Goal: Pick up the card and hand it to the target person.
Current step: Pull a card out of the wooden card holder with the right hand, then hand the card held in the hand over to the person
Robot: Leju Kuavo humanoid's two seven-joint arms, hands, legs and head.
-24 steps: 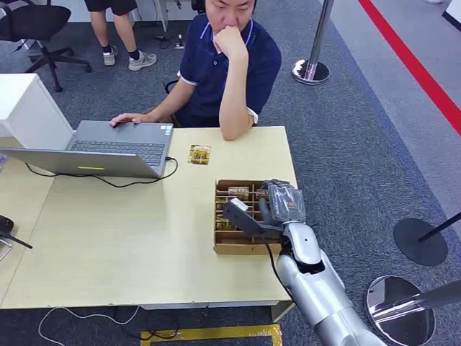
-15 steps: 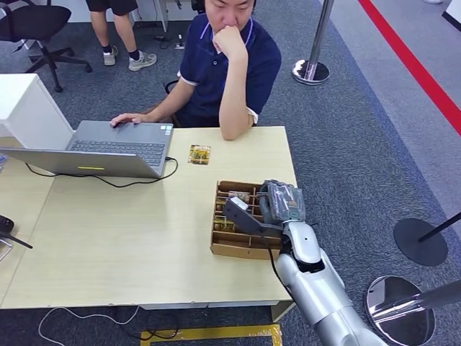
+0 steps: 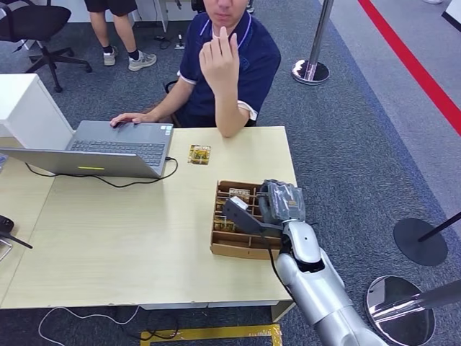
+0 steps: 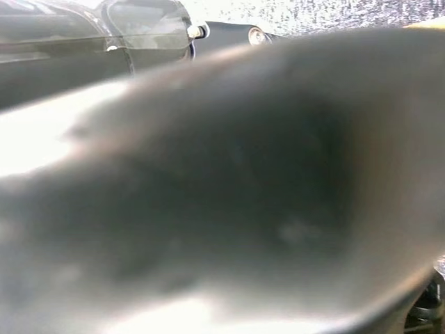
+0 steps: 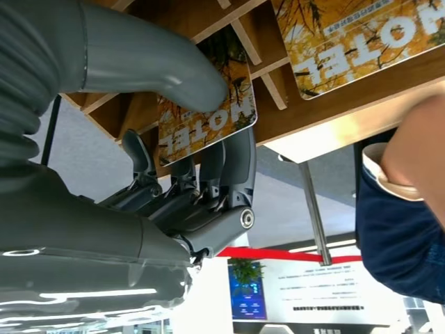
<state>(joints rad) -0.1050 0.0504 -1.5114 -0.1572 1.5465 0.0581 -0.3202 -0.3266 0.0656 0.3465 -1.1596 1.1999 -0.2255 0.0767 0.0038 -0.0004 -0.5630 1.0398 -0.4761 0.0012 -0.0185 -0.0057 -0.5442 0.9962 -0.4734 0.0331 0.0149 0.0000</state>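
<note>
A brown divided box stands near the table's right edge with several yellow leaf-print cards in its slots. My right hand reaches into the box from the right. In the right wrist view, that hand pinches one card, with the thick thumb on its printed face and the dark fingers behind it. Another card lies in the slot beside it. The person in a dark blue shirt sits across the table with one hand raised. In the left wrist view, a blurred grey mass is too close to read.
One more yellow card lies flat on the table by the person. An open laptop with a black cable sits at the left, under the person's other hand. Stanchion bases stand on the floor to my right.
The person's hand has come off the chin and is now raised with the fingers loose. The box shifted slightly under my right hand, which stays in it.
</note>
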